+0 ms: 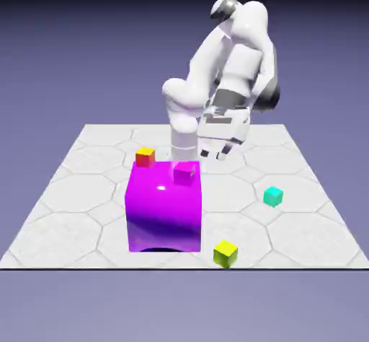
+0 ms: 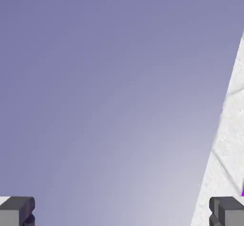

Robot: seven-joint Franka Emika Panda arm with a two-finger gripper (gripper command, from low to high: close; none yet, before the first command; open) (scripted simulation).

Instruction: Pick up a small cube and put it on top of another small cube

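Observation:
The small lime cube (image 1: 225,253) rests near the table's front edge, right of the big purple block. The other small cube, teal (image 1: 272,196), sits further to the exterior view's right, on the table. My gripper (image 1: 215,152) hangs open and empty in the air above the table's far middle, well behind both cubes and just beyond the purple block's top. In the hand view the gripper (image 2: 122,210) shows only its two grey fingertips (image 2: 17,210), wide apart with nothing between them; neither cube appears there.
A big glossy purple block (image 1: 163,207) stands left of centre with a small magenta cube (image 1: 185,173) on its top corner. A small red cube with a yellow top (image 1: 145,156) sits on the block's top too, at the back left corner. The hand view shows backdrop and a strip of table (image 2: 228,139) at its right.

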